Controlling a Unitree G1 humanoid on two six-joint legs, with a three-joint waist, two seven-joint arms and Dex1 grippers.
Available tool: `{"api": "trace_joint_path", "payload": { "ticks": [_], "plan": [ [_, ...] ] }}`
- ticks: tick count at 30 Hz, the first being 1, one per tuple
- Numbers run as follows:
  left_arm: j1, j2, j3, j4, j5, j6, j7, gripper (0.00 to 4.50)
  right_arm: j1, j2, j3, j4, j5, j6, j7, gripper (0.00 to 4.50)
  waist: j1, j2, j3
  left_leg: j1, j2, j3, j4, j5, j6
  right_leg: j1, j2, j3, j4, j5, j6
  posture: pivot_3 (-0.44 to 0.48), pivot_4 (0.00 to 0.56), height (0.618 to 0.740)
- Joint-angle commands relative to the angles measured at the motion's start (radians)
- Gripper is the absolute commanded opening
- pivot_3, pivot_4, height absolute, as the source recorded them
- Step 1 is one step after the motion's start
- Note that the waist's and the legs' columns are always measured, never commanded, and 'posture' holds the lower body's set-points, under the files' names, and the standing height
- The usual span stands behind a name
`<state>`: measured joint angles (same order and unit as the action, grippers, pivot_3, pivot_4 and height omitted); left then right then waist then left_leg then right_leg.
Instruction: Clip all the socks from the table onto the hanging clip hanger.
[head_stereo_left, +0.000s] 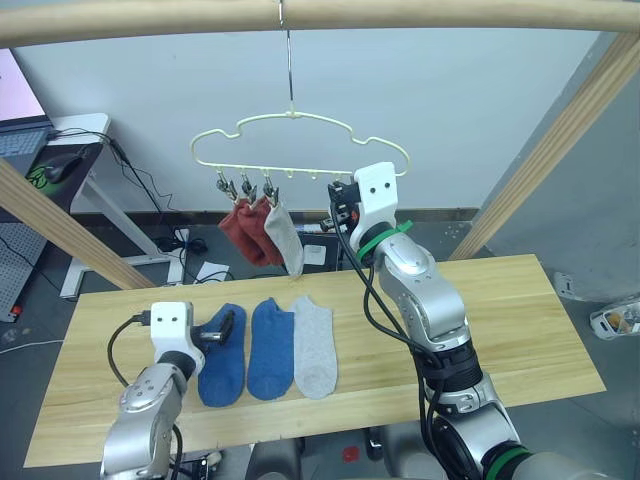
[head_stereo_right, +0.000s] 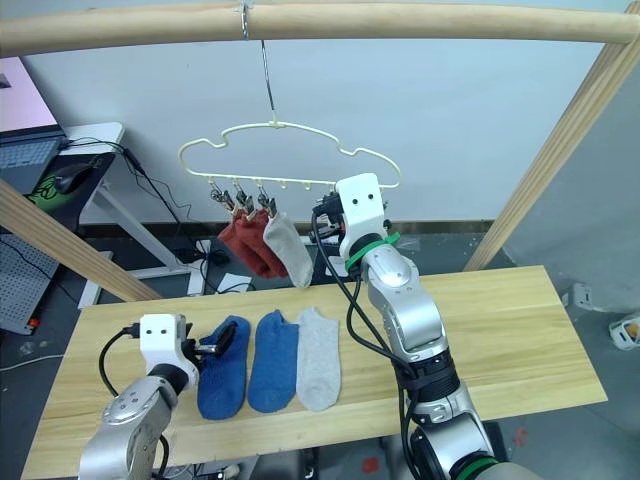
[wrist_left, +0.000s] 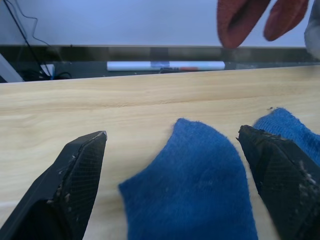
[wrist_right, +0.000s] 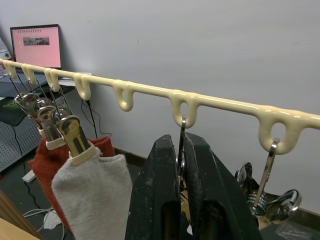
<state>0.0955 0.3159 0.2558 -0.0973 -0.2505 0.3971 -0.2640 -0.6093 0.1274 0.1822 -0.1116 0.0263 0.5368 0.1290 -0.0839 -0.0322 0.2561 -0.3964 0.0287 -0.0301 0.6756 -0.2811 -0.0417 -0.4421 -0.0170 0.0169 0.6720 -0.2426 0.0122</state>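
Two blue socks (head_stereo_left: 222, 365) (head_stereo_left: 270, 350) and a light grey sock (head_stereo_left: 315, 348) lie side by side on the light wood table (head_stereo_left: 520, 330). My left gripper (wrist_left: 171, 133) is open low over the table, its fingers straddling the far end of the left blue sock (wrist_left: 192, 190). Above, the pale yellow clip hanger (head_stereo_left: 300, 170) hangs from a pole by its hook. Two rust red socks (head_stereo_left: 245, 230) and a grey sock (head_stereo_left: 285, 238) hang clipped at its left end. My right gripper (wrist_right: 181, 137) is raised to the hanger's lower bar, shut on a metal clip (wrist_right: 181, 131) there.
A round wooden pole (head_stereo_left: 400, 12) runs across the top, with slanted poles at right (head_stereo_left: 560, 140) and left (head_stereo_left: 60, 225). Another bare clip (wrist_right: 265, 195) hangs right of the held one. A desk with a monitor (wrist_right: 36, 46) stands at the back left, with cables on the floor.
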Motion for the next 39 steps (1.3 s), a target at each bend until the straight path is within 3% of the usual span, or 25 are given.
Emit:
{"api": "trace_joint_path", "payload": {
  "ticks": [1,10,13,26,31,39],
  "plan": [
    [-0.027,0.028,-0.022,0.042,0.03,0.045,0.004,4.49,-0.004,0.005,0.006,-0.039,0.008,-0.012,0.002,0.0,0.0,0.0,0.0,0.0,0.0,0.0,0.0,0.0,0.0,0.0,0.0,0.0,0.0,0.0,0.0,-0.087,0.274,0.74],
    [-0.056,0.058,-0.077,0.094,0.087,0.107,0.008,4.49,-0.002,0.009,0.009,-0.042,0.007,-0.012,-0.002,0.0,0.0,0.001,0.002,0.0,0.0,0.0,-0.001,0.0,0.0,0.0,0.0,0.0,0.0,0.0,0.0,-0.096,0.273,0.74],
    [-0.047,0.06,-0.083,0.087,0.098,0.112,0.017,3.96,-0.003,0.01,0.009,-0.041,0.007,-0.012,-0.003,0.0,0.0,0.001,0.003,0.0,0.0,0.0,-0.001,0.0,0.0,0.0,0.0,0.0,0.0,0.0,0.0,-0.094,0.271,0.74],
    [-0.039,0.044,-0.052,0.049,0.071,0.11,0.022,0.01,-0.011,0.013,0.003,-0.027,0.01,-0.024,-0.002,0.0,-0.001,0.001,0.003,0.002,0.001,0.001,-0.012,0.0,0.0,0.0,0.0,0.001,-0.008,0.0,0.0,-0.094,0.263,0.74],
    [-0.052,0.029,-0.068,-0.052,0.049,0.045,-0.019,0.01,-0.013,0.013,-0.001,-0.033,0.012,-0.023,-0.002,0.0,0.001,0.001,0.003,-0.002,0.0,0.0,-0.013,0.0,0.0,-0.002,-0.003,0.001,-0.011,0.0,-0.001,-0.098,0.259,0.74],
    [-0.111,0.082,-0.247,-0.23,0.136,-0.168,-0.146,0.01,-0.019,0.017,-0.007,-0.068,0.026,0.002,0.0,0.0,0.003,0.001,0.003,-0.003,0.0,-0.002,-0.013,0.0,0.0,-0.001,-0.004,0.001,-0.012,0.001,-0.001,-0.11,0.248,0.74]
  ]
}}
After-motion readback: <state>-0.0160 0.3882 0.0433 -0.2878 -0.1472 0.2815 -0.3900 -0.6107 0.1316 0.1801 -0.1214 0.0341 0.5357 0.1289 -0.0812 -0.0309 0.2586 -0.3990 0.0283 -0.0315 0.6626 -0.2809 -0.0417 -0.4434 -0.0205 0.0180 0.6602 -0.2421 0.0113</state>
